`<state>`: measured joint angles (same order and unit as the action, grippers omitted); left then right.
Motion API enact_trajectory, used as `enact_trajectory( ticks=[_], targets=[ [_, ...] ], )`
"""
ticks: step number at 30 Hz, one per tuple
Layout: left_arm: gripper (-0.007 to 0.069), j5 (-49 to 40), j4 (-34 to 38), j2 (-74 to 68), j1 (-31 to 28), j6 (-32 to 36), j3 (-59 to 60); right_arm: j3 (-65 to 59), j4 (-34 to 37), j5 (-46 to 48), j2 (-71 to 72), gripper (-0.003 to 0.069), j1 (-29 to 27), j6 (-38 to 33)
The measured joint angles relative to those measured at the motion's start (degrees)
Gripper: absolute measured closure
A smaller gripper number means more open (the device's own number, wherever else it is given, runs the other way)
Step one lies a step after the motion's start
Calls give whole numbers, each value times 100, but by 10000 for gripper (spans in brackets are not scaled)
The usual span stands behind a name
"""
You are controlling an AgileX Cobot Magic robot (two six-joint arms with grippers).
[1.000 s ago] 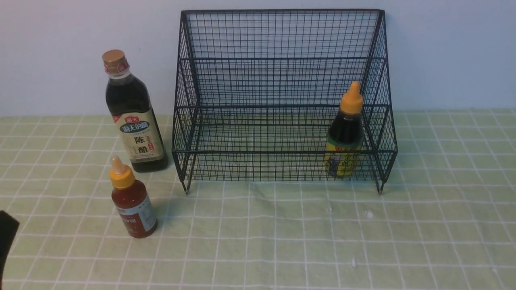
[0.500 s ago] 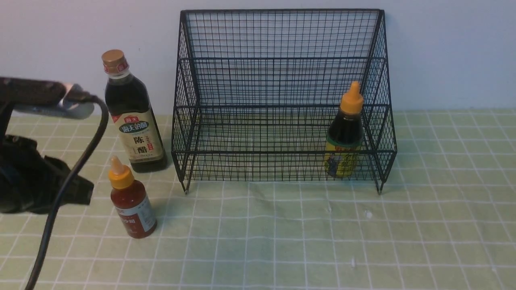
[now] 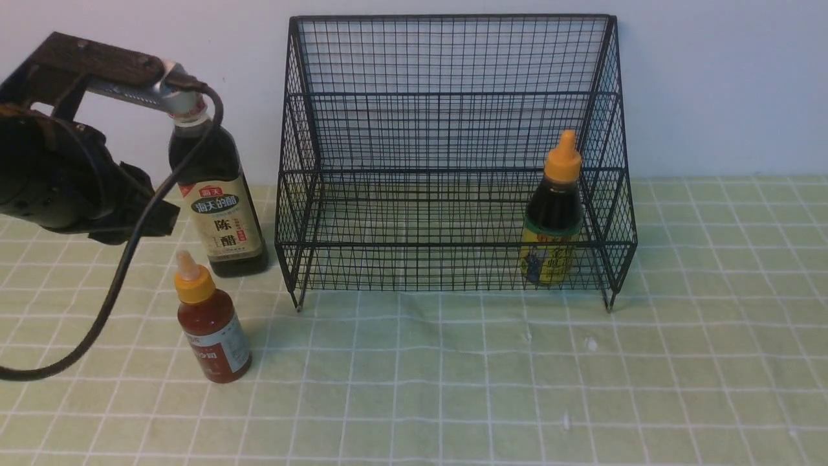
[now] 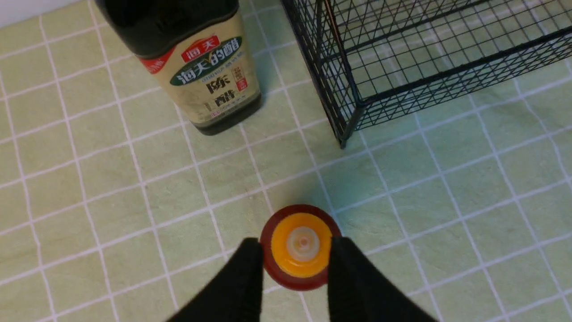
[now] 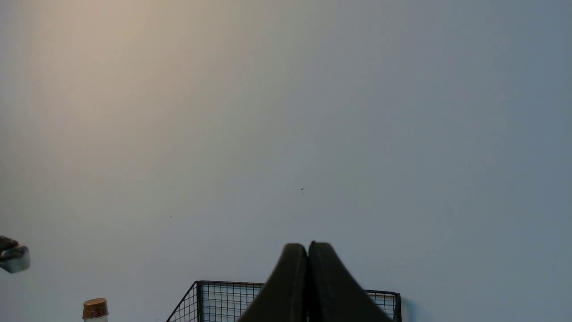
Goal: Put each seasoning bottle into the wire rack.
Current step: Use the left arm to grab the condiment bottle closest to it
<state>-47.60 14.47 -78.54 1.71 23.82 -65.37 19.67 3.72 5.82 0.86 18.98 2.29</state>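
Note:
The small red-sauce bottle [image 3: 210,330] with a yellow nozzle cap stands on the cloth, left of the black wire rack [image 3: 453,97]. The tall dark vinegar bottle [image 3: 217,200] stands just behind it. The small dark-sauce bottle [image 3: 553,220] with an orange cap stands in the rack's lower step at the right. My left gripper [image 3: 158,223] hangs above and slightly left of the red-sauce bottle. In the left wrist view the open left gripper [image 4: 295,246] frames the red-sauce bottle [image 4: 300,264] from above without touching it. My right gripper [image 5: 307,245] is shut, empty, held high facing the wall.
The table has a green checked cloth [image 3: 453,375]. A black cable [image 3: 110,304] hangs from my left arm down to the cloth at the left. A pale wall stands right behind the rack. The rack's near corner leg [image 4: 342,143] is close to the red-sauce bottle.
My left arm has come in from the lower left and moved right toward the red-sauce bottle; its upper part now covers the vinegar bottle's cap. The bottles and rack have not moved.

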Motion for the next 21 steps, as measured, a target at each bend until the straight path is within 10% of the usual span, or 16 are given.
enact_trajectory(
  ticks=[9, 21],
  targets=[
    [8, 149, 27, -810, 0, 8, 0, 0, 0, 0, 0, 672, 0, 0],
    [72, 137, 104, -1475, 6, 63, 0, 0, 0, 0, 0, 673, 0, 0]
  ],
)
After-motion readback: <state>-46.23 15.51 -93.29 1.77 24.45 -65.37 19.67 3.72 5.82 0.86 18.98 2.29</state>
